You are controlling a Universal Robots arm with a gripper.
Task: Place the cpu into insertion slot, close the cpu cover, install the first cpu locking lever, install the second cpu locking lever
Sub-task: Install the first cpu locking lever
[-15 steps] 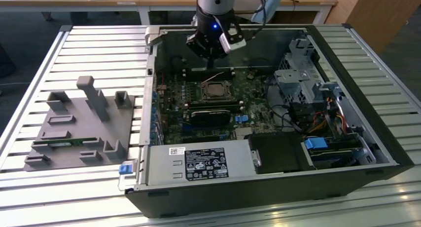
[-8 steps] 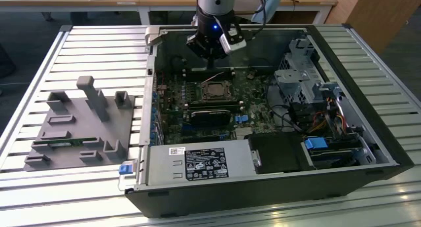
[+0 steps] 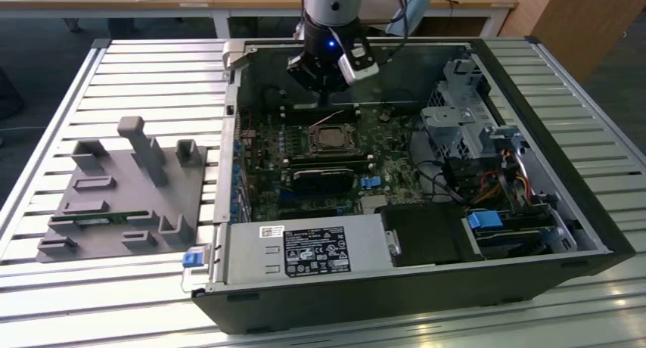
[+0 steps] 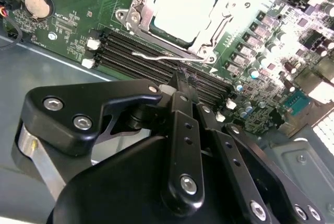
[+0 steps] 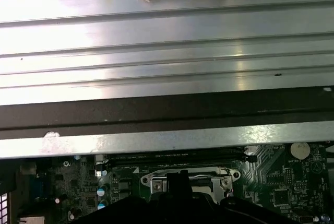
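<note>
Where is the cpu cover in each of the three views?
Exterior view: cpu cover just below the gripper.
Second wrist view: cpu cover past the gripper's tip, framing the cpu.
First wrist view: cpu cover partly hidden behind the gripper.
Shared landmark: black memory slots alongside it.

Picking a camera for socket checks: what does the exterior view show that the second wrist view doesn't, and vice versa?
Exterior view: the whole open case, power supply, and a grey fixture block on the slatted table at the exterior view's left. Second wrist view: a coin battery and a wire lever beside the cpu. Both: the cpu framed by the cpu cover, gripper nearby.
</note>
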